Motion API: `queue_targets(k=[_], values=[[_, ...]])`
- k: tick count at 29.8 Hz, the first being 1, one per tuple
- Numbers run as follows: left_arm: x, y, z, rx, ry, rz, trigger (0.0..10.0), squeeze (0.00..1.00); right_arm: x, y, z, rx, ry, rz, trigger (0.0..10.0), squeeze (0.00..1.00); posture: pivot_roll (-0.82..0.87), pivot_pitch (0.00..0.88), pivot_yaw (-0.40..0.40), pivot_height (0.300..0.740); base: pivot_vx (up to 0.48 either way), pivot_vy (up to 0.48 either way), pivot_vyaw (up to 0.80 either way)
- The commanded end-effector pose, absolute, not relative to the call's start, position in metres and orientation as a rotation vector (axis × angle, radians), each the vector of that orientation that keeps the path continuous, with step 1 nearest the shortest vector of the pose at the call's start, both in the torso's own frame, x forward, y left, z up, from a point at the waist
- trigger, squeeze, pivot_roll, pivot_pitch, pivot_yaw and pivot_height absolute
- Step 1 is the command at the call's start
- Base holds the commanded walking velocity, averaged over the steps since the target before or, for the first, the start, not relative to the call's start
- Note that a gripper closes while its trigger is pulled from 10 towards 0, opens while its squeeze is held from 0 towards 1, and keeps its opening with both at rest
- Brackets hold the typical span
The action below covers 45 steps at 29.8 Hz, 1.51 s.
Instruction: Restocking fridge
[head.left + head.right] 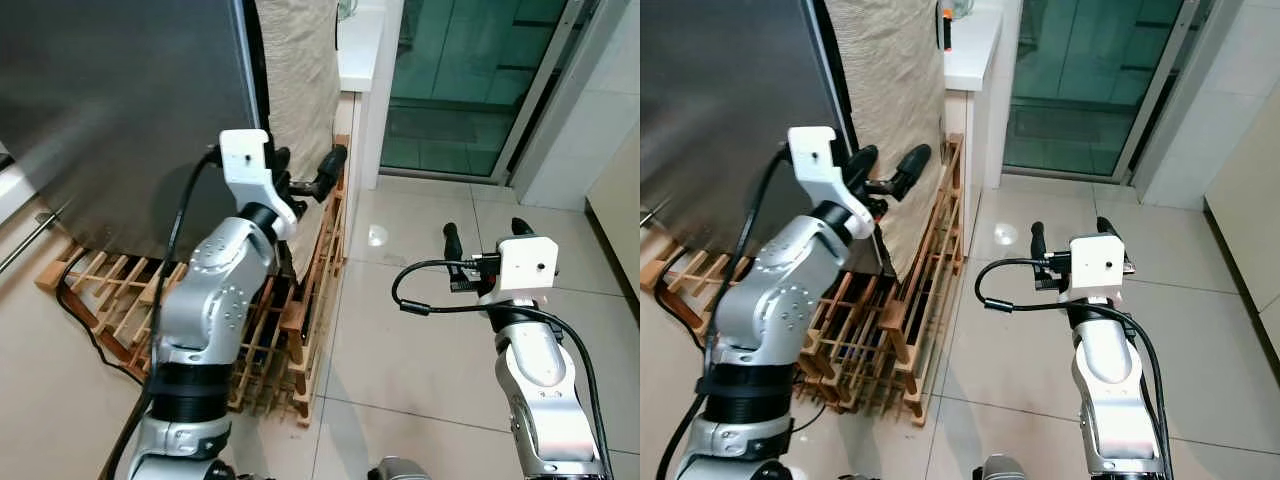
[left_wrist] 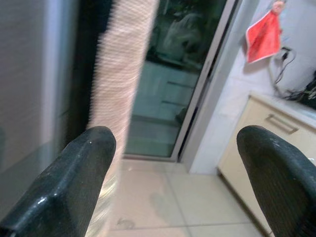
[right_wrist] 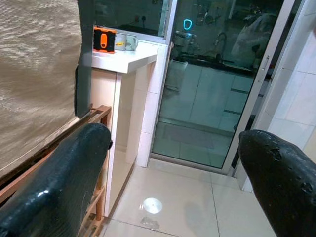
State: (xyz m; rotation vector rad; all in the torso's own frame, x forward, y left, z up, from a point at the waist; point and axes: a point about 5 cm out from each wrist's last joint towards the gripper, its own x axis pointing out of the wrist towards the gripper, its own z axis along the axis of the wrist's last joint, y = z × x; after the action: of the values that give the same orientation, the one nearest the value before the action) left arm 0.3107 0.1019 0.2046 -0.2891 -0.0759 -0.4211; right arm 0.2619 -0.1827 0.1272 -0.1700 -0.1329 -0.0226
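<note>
Even indoor light; glare spot on floor tiles; left wrist view blurred.

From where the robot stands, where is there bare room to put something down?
The tiled floor between the wooden rack and the right end effector is bare. It is crowded by the fridge, where the left end effector reaches.

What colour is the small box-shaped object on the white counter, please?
The box is orange and black, clearest in the right wrist view.

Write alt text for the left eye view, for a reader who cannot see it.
The left gripper reaches, open, to the edge of a grey fridge standing on a wooden pallet. The right gripper hovers open over the pale tiled floor, with a glass door beyond.
</note>
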Motion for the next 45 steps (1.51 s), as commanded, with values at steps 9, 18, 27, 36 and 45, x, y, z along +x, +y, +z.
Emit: queue_targets(k=[9,18,27,36,45], values=[[0.307,0.106,0.199,-0.282,-0.052,-0.398,10.0,0.0,0.265,-0.181,0.127,-0.166,-0.138,-0.008,10.0,0.0,-0.21,0.0,0.058,0.716,0.0,0.0,0.0],[0.316,0.095,0.204,-0.298,-0.06,-0.412,10.0,0.0,0.267,-0.18,0.126,-0.162,-0.143,-0.008,10.0,0.0,-0.21,0.0,0.063,0.716,0.0,0.0,0.0],[0.33,0.082,0.204,-0.274,-0.043,-0.401,10.0,0.0,0.267,-0.181,0.126,-0.162,-0.146,-0.017,10.0,0.0,-0.22,0.0,0.074,0.716,0.0,0.0,0.0],[0.332,0.046,0.216,-0.326,-0.048,-0.621,10.0,0.0,0.268,-0.181,0.127,-0.16,-0.147,-0.02,10.0,0.0,-0.23,0.0,0.071,0.716,0.0,0.0,0.0],[0.307,-0.062,0.245,-0.42,-0.059,-1.196,10.0,0.0,0.264,-0.184,0.125,-0.145,-0.138,-0.038,10.0,0.0,-0.26,0.0,0.078,0.716,0.0,0.0,0.0]])
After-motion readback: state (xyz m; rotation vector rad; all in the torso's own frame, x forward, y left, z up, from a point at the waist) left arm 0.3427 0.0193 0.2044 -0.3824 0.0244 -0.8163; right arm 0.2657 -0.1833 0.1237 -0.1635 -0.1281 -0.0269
